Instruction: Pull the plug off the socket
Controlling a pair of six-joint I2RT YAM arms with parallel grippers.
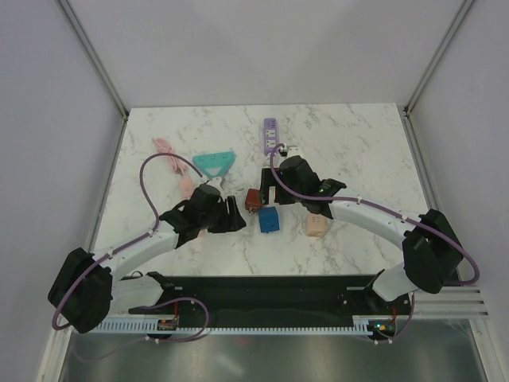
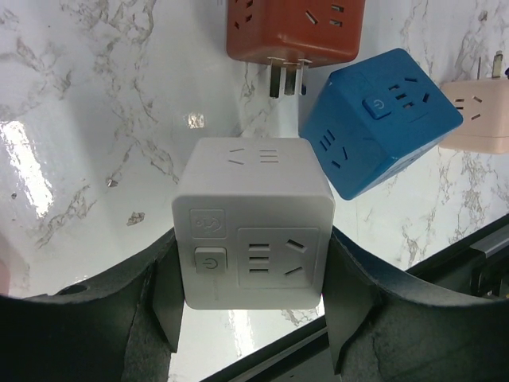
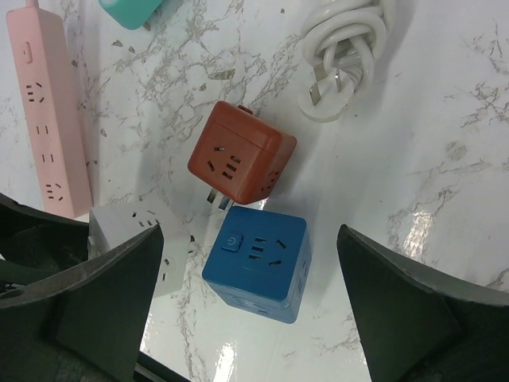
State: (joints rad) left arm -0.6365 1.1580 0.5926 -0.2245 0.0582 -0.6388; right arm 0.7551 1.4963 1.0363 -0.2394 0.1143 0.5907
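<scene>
Left gripper (image 2: 253, 280) clenched on white cube (image 2: 253, 227) at lower centre of left wrist view, right gripper (image 3: 246, 243) released wide above blue cube (image 3: 256, 267), purple strip (image 1: 270, 134) lay at upper centre of table (image 1: 358, 151), plug indiscernible.

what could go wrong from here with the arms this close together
The right gripper hangs open over the blue cube and rust cube, not the purple strip; it may grab the wrong thing.
The left gripper clamps a white cube right beside them; either arm moving could knock the cubes together.
</scene>
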